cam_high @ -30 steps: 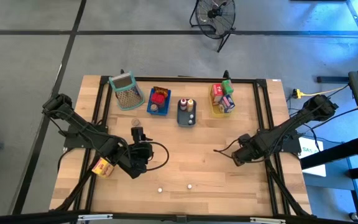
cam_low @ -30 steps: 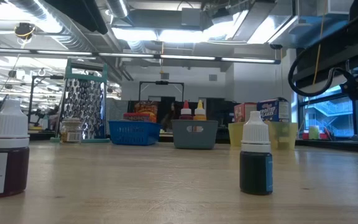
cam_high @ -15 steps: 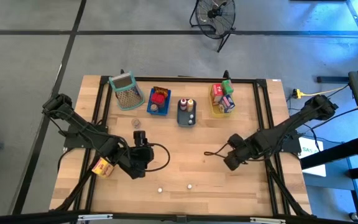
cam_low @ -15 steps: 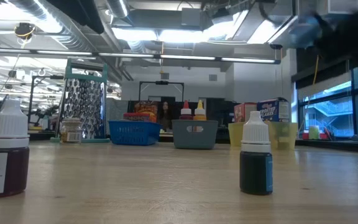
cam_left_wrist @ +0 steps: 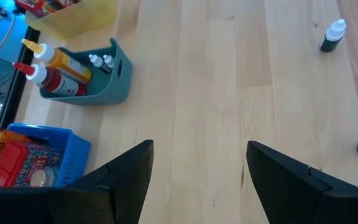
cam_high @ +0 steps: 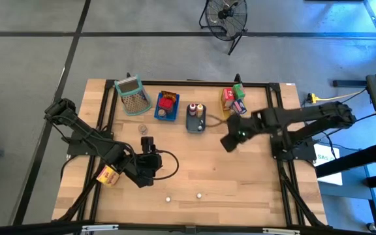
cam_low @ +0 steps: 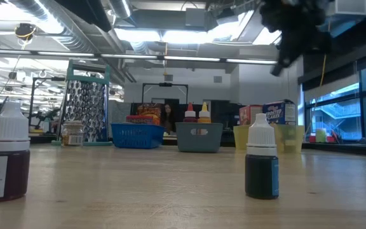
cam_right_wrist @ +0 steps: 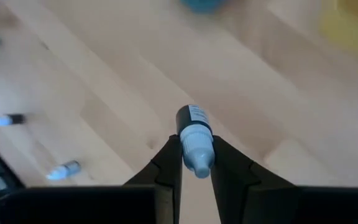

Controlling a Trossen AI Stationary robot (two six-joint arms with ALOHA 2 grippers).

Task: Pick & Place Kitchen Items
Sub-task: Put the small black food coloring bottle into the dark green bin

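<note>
gripping a small dropper bottle point(cam_right_wrist: 194, 140), right gripper point(cam_right_wrist: 196, 167) now up beside the yellow tray point(cam_high: 227, 115)

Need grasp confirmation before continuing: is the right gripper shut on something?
Yes. The right gripper is shut on a small white-capped bottle, pinched between both fingers.

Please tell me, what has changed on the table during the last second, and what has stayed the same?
The right gripper, shut on a small white-capped bottle, rose from the table's right middle and swung toward the grey tray and yellow tray at the back. The left gripper stayed open and parked at the front left. The two dropper bottles near the front edge and the trays did not move.
</note>
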